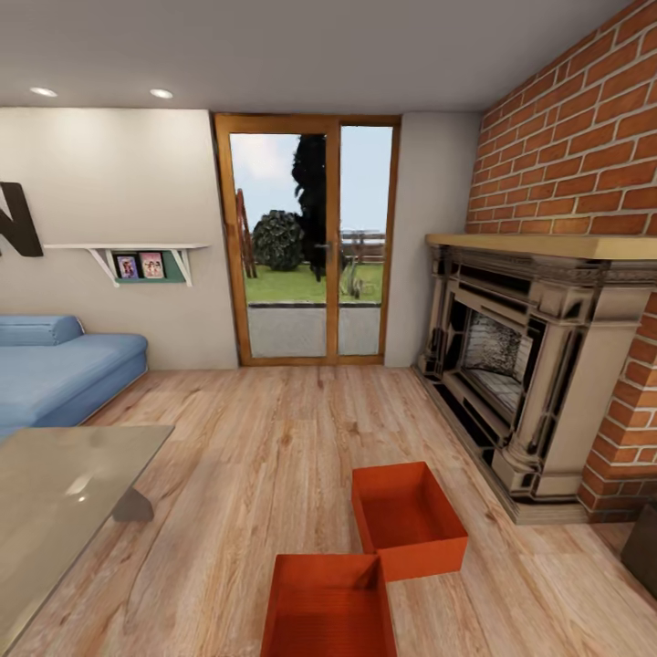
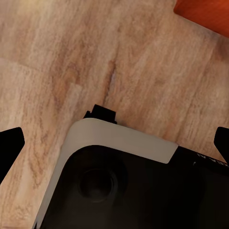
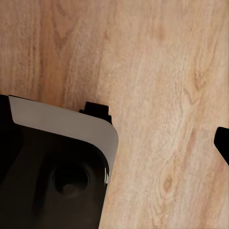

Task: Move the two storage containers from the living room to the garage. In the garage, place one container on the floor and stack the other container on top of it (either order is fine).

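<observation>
Reaching for the near container (image 1: 328,607) may push it into its neighbour (image 1: 406,516); both grippers' fingers (image 2: 10,145) look spread, grasping nothing.

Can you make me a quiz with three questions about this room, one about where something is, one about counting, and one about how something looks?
1. Where is the farther orange-red bin?
A. on the sofa
B. on the wood floor in front of the fireplace
C. on the glass table

2. How many orange-red bins are in the head view?
A. one
B. two
C. four

3. What is inside the farther bin?
A. nothing, it is empty and has no lid
B. books
C. a blanket

Answers:
1. B, it sits on the wood floor beside the fireplace.
2. B, the farther bin and the nearer bin are the two there.
3. A, you can see its bare bottom from above.
</observation>
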{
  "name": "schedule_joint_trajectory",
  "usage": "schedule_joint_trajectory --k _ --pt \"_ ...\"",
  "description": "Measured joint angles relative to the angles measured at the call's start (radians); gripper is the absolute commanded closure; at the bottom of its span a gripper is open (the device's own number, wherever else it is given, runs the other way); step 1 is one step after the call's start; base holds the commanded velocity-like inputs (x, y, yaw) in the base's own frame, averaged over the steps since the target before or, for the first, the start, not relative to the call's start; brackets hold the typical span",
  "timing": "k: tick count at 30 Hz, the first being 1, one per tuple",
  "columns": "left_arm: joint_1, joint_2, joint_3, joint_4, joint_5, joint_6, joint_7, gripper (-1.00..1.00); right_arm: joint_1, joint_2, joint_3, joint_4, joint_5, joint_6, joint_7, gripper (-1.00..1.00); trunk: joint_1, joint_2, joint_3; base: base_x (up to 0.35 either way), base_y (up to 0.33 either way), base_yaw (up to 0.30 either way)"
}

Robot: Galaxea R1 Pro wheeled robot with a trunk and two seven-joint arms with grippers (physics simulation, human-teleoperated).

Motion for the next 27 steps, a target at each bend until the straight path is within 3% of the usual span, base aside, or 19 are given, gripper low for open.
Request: schedule_joint_trajectory --k 27 --pt "0.000 0.000 -0.001 0.000 0.000 0.000 0.000 -1.00 0.000 0.000 0.001 0.000 -0.002 0.001 -0.001 -1.00 0.000 0.000 0.000 0.000 0.000 0.003"
